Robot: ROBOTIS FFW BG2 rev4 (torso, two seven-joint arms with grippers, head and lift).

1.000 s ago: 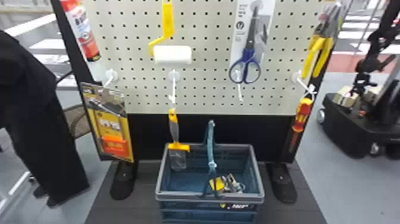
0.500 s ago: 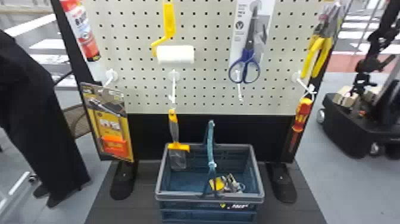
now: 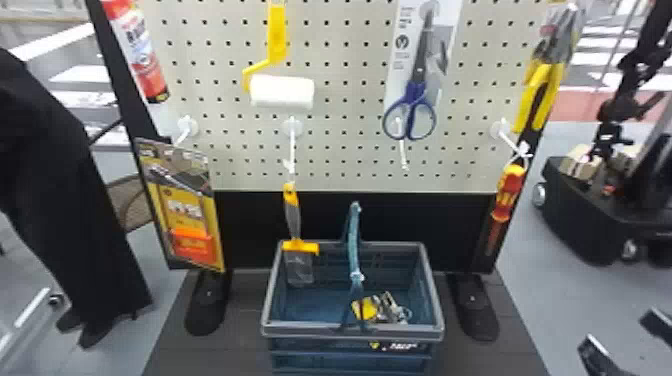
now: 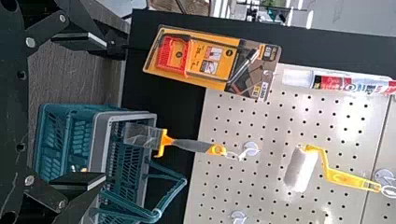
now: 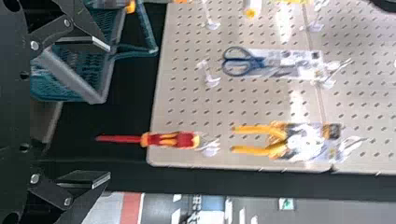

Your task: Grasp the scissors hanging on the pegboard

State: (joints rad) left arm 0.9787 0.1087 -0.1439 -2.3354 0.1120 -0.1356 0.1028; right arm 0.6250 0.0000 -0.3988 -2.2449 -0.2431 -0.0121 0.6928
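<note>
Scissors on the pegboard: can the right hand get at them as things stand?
Probably yes. The scissors hang free on the front of the pegboard, and nothing lies between them and the open right hand, though it is far off.

**Both grippers spread, right one low at five o'clock**

In the head view the right gripper point(image 3: 620, 332) sits at about five o'clock, down in the corner. What appear to be its two flat black tips stand well apart. Its own wrist view shows the fingers point(image 5: 70, 35) spread and empty. The left gripper point(image 4: 105, 111) likewise has its jaws wide apart, clamping nothing.
</note>
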